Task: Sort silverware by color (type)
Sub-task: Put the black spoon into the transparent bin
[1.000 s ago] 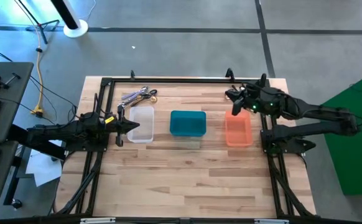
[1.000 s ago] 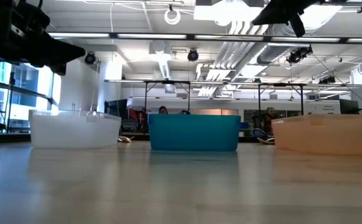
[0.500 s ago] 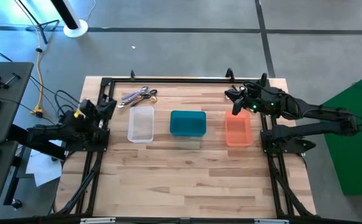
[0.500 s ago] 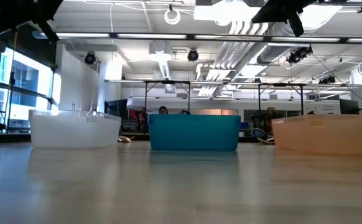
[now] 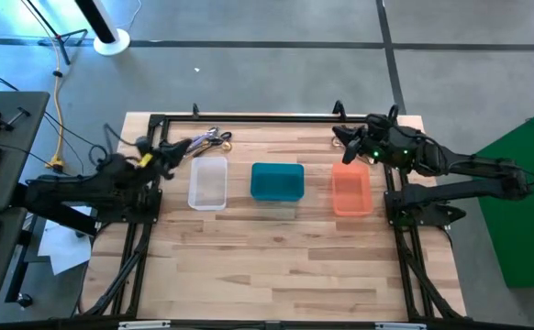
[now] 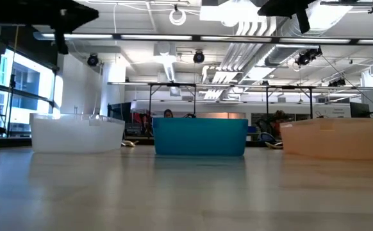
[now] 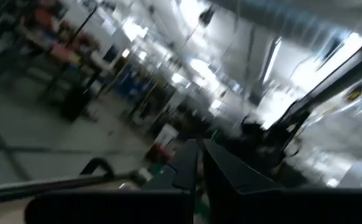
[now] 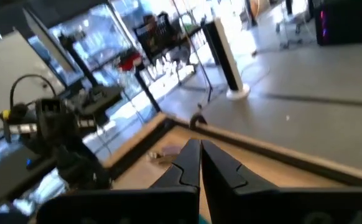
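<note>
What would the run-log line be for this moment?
left gripper: beside silverware, empty | right gripper: shut, above orange bin far edge | silverware unsorted

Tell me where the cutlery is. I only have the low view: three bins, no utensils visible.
Observer: The cutlery lies in two piles near the far edge of the table, behind the clear and orange bins and outside every bin.
Operator: Which arm is closer?
Observer: The left hand is just beside the left pile, pointing toward it.
Operator: And the right?
Observer: The right hand is shut with nothing in it, just past the far end of the orange bin.
</note>
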`<state>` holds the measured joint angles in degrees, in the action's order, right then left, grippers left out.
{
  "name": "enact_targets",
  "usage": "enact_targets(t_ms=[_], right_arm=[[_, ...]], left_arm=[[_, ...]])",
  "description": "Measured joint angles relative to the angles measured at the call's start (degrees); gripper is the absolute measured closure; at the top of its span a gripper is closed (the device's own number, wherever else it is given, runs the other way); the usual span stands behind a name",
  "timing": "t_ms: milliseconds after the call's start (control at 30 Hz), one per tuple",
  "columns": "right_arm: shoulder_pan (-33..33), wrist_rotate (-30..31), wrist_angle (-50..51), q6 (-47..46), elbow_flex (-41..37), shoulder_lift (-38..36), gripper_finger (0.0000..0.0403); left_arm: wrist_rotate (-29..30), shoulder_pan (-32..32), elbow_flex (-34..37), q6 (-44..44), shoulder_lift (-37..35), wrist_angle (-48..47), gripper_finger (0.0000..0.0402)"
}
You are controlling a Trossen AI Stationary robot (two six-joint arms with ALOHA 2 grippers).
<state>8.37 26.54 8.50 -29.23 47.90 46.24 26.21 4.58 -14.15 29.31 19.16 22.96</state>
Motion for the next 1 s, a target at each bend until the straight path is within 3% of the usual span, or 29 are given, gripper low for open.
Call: enact_targets(t_ms=[167,333,433,733,1000], right_arm=[[0.0,-1.5,-3.4,4.7,0.0,0.1,0.0402],[0.0,-9.4,-3.6,10.5,0.0,0.2,0.0402],[-0.2,-14.7,-3.7,16.3,0.0,0.4,0.0402],[-0.5,-18.5,-3.8,20.5,0.0,1.0,0.0402],[-0.6,-31.6,-13.7,20.5,0.0,4.0,0.0402]], left_arm=[[-5.9,2.0,-12.9,-7.0,11.8,-8.3,0.0354],[-20.0,4.3,-23.9,-17.8,19.4,-14.0,0.0341],[-24.5,5.0,-27.2,-18.9,21.7,-14.6,0.0339],[-25.1,4.9,-27.8,-18.0,24.0,-13.9,0.0339],[-25.2,4.9,-27.8,-17.4,25.4,-13.7,0.0339]])
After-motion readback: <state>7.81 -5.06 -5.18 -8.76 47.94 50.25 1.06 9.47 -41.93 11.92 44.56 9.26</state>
